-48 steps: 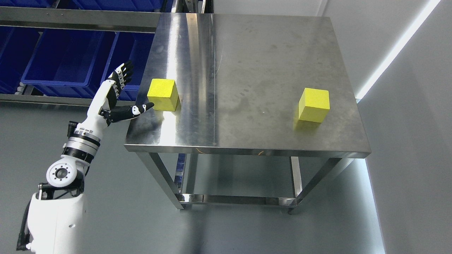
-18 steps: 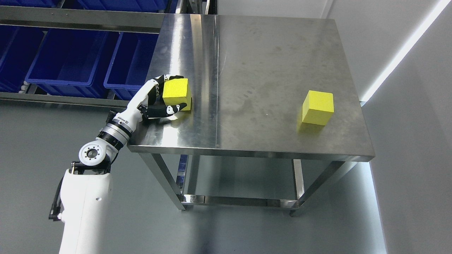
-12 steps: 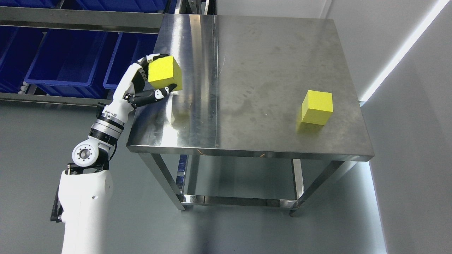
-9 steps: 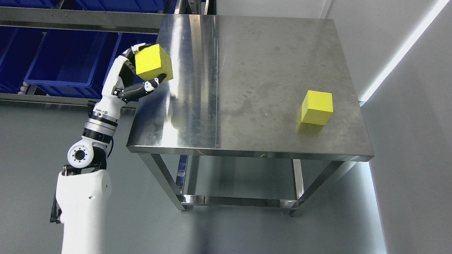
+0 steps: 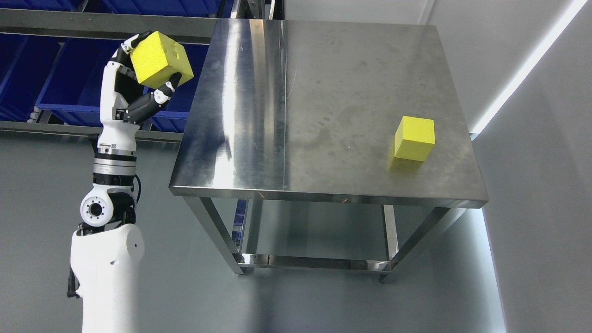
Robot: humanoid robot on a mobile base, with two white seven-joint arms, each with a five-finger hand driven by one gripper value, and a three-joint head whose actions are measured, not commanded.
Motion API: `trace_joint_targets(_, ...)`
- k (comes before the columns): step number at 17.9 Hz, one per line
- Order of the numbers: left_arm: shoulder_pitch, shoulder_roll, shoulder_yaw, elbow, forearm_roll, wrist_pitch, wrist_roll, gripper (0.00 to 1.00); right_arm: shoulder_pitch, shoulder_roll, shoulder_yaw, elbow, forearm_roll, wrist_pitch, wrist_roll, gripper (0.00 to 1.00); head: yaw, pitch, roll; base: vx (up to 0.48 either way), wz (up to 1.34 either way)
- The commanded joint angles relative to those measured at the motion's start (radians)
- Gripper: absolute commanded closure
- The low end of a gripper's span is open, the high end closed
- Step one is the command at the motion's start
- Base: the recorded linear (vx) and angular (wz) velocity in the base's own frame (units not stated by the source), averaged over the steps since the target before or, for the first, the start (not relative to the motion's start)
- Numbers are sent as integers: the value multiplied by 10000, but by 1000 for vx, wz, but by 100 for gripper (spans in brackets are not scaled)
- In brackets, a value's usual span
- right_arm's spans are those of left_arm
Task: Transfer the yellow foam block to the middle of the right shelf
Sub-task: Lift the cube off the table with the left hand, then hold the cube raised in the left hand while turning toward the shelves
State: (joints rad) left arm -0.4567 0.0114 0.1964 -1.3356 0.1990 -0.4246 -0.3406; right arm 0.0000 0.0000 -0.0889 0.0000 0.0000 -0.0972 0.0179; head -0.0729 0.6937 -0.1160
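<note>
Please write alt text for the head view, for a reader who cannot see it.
The robot's left hand holds a yellow foam block raised beside a steel table, in front of blue bins. A second yellow block sits on the table's right side.

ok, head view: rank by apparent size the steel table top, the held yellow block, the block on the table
1. Steel table top, by far the largest.
2. Held yellow foam block in the left hand: looks larger than the other, but it is raised toward the camera, so unsure.
3. Yellow block on the table.
</note>
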Motion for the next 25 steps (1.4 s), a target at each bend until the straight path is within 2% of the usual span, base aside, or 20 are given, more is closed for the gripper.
trace_joint_targets(1,88,61,-153,-296,203,-80,568,66,-31,-175,0,-175,0,5,5,0,0,0,0,-44,50)
trace_joint_targets(5,119,61,-322,-388,203,-80,889,66,-31,-175,0,-175,-15,5,5,0,0,0,0,-69,324)
trace_joint_targets(11,287,61,-430,-725,203,-80,983,66,-31,-175,0,-175,0,5,5,0,0,0,0,-21,893)
trace_joint_targets(18,763,61,-1,-971,203,-80,952,66,-15,-175,0,-175,0,5,5,0,0,0,0,16,1167)
trace_joint_targets(25,1069,61,230,-1109,203,-80,906,66,-15,-175,0,-175,0,5,5,0,0,0,0,30,626)
